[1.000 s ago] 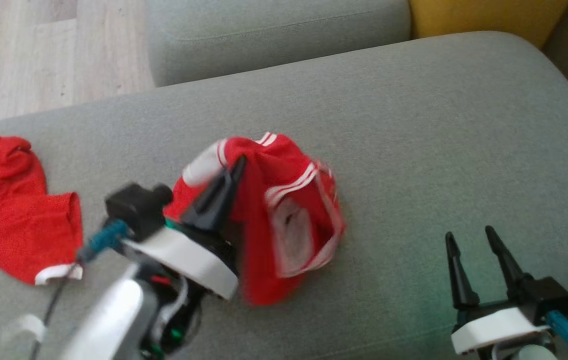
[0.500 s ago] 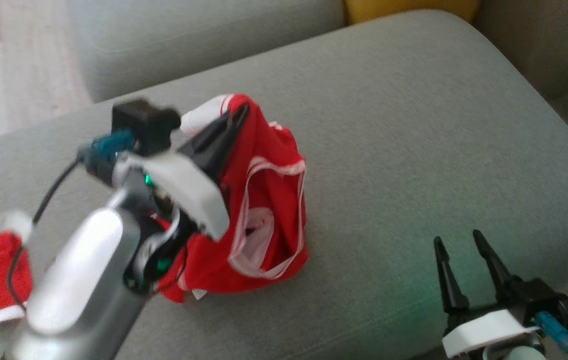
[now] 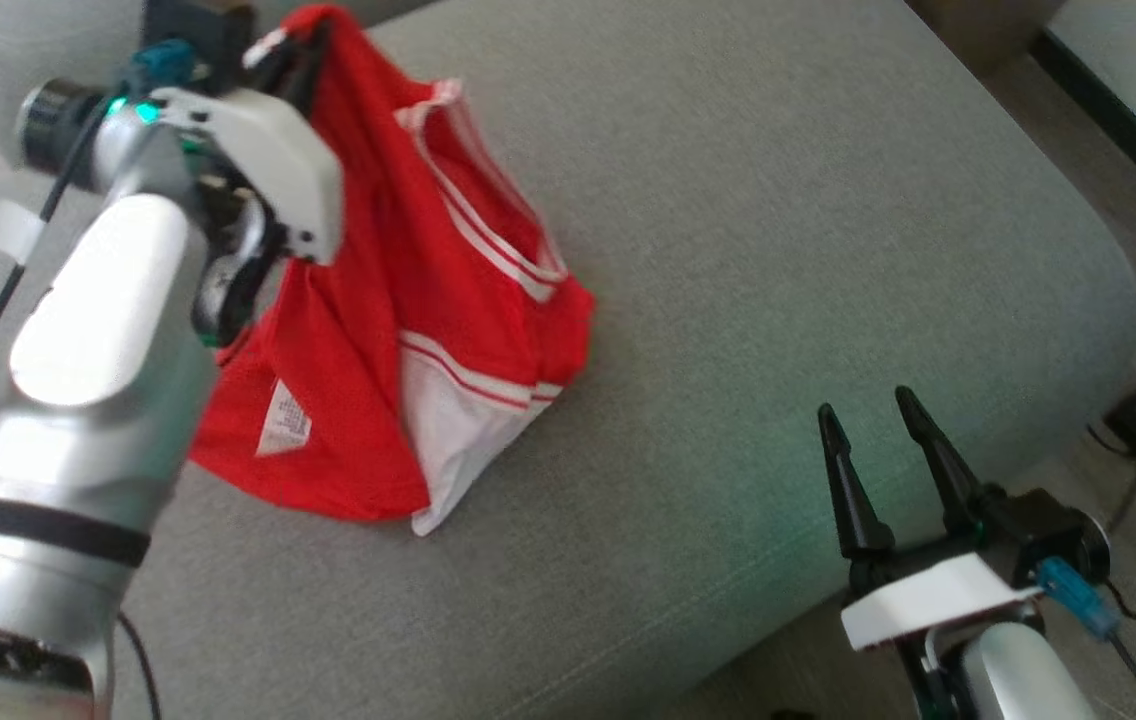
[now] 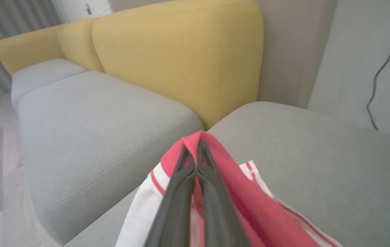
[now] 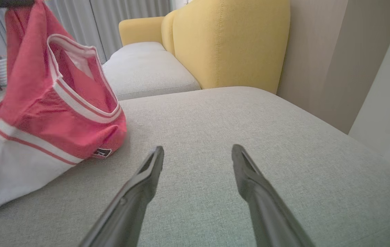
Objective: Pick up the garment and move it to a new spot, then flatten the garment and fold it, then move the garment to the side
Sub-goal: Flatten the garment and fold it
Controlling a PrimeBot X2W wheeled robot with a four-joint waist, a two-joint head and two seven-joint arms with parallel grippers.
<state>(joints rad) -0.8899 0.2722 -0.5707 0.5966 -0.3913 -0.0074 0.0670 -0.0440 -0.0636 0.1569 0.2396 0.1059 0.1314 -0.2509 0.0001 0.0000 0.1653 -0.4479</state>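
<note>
Now that the left end effector [image 3: 300, 50], clamped shut on a fold of the red shirt [image 3: 398, 330], has risen, the shirt hangs stretched, its lower edge resting on the grey sofa cushion [image 3: 778, 250]. Pickup looks nearly done; relocation follows. The right end effector [image 3: 865, 402] waits open, apart.

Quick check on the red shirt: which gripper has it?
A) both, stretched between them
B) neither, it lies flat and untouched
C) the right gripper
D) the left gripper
D: the left gripper is shut on a fold at the top of the shirt, which hangs bunched over the cushion, while the right gripper stands open and apart from it.
</note>
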